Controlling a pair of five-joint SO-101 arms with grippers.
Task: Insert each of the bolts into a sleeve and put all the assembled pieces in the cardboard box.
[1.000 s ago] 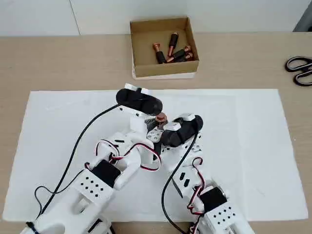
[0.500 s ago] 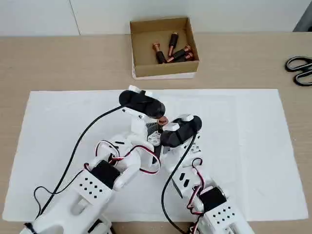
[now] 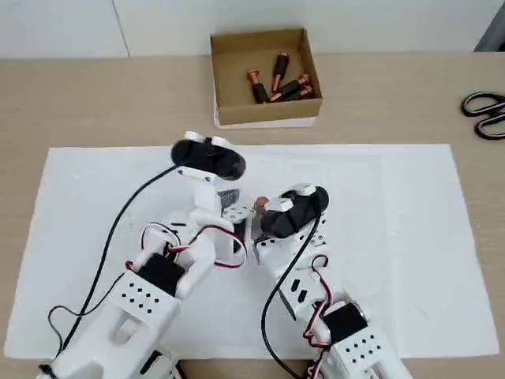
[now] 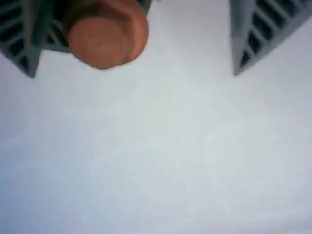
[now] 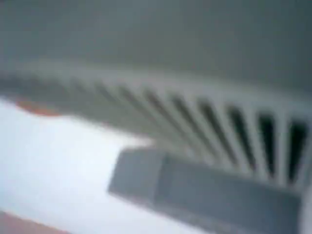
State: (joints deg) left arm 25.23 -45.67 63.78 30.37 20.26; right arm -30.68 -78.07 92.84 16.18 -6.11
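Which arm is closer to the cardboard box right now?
Left. The left arm's wrist sits over the white sheet, just short of the near left corner of the cardboard box; the right arm's wrist is farther back, beside a copper bolt.

This looks like a small robotics lab or a desk for experiments, not a home. The left arm (image 3: 150, 288) and the right arm (image 3: 339, 328) are small white machines with exposed cables (image 3: 265, 324). They stand on a light wooden surface (image 3: 79, 103) in front of a plain white wall (image 3: 63, 28). A white sheet (image 3: 410, 237) covers the middle of the surface like a work area. A cardboard box (image 3: 264, 114) in the upper middle and scissors (image 3: 485, 110) at the right edge are simple workshop supplies.
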